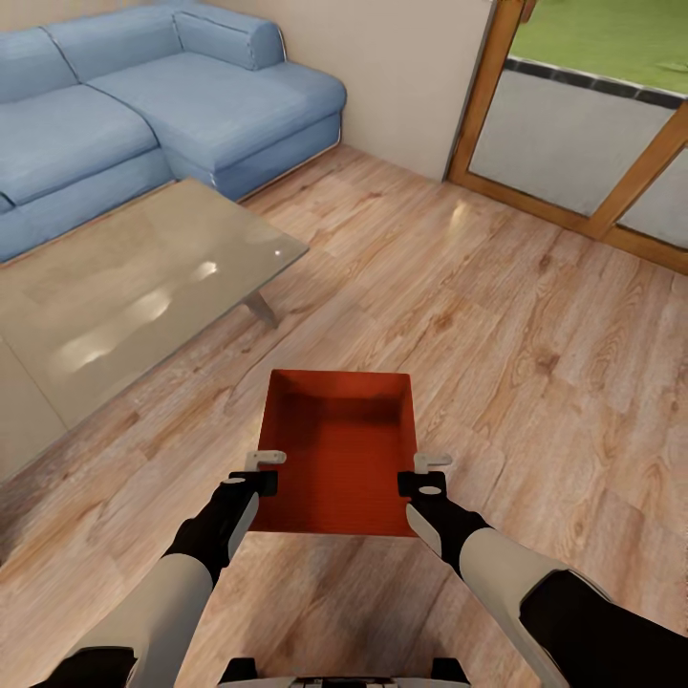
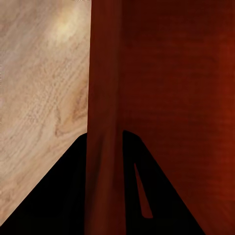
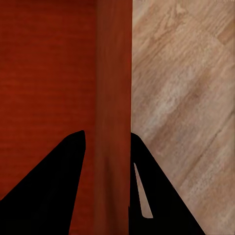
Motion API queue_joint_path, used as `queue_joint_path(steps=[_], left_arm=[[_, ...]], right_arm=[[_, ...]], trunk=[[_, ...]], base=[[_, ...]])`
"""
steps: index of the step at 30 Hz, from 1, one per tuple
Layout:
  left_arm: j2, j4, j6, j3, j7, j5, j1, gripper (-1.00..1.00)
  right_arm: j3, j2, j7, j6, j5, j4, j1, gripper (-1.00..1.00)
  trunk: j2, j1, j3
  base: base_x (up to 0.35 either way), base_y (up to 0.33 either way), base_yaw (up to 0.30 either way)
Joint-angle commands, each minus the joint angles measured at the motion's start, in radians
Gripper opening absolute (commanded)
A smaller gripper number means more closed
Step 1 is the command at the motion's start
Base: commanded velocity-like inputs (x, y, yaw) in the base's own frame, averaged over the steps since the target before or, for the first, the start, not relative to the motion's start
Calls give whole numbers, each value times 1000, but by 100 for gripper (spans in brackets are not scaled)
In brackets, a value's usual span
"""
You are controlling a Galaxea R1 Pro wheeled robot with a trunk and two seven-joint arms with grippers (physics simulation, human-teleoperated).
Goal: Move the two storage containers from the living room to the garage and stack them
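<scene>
Item: one orange-red storage container [image 1: 339, 459], open top, held level above the wood plank floor [image 1: 535, 382] of the living room. My left gripper [image 1: 260, 470] has its fingers [image 2: 73, 196] clamped over the left wall; my right gripper [image 1: 428, 472] pinches the right wall likewise. Surroundings: glass-topped coffee table [image 1: 124, 296] just ahead-left, blue sofa [image 1: 143, 105] beyond it, wood-framed glass doors [image 1: 592, 143] ahead-right.

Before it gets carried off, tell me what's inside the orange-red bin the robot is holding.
The storage container looks empty: bare orange-red bottom and inner walls. The left gripper and right gripper clamp its side walls. The inside of its near wall is not visible.
</scene>
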Motion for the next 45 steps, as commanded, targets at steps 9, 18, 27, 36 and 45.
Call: queue_joint_path(steps=[9, 18, 27, 36, 45], left_arm=[[-3, 1, 5, 10, -4, 6, 0, -100], [-3, 1, 5, 10, -4, 6, 0, -100], [-3, 1, 5, 10, -4, 6, 0, -100], [-3, 1, 5, 10, -4, 6, 0, -100], [-3, 1, 5, 10, -4, 6, 0, -100]], right_arm=[[-9, 0, 0, 0, 17, -4, -1, -100], [-9, 0, 0, -3, 17, -4, -1, -100], [-9, 0, 0, -6, 17, -4, -1, -100], [-9, 0, 0, -9, 17, -4, -1, -100], [-9, 0, 0, -10, 18, -4, -1, -100]], trunk=[[63, -35, 28], [126, -69, 56], [189, -104, 84], [252, -138, 112], [315, -173, 141]], base=[[0, 0, 0], [0, 0, 0], [0, 0, 0], [0, 0, 0], [0, 0, 0]])
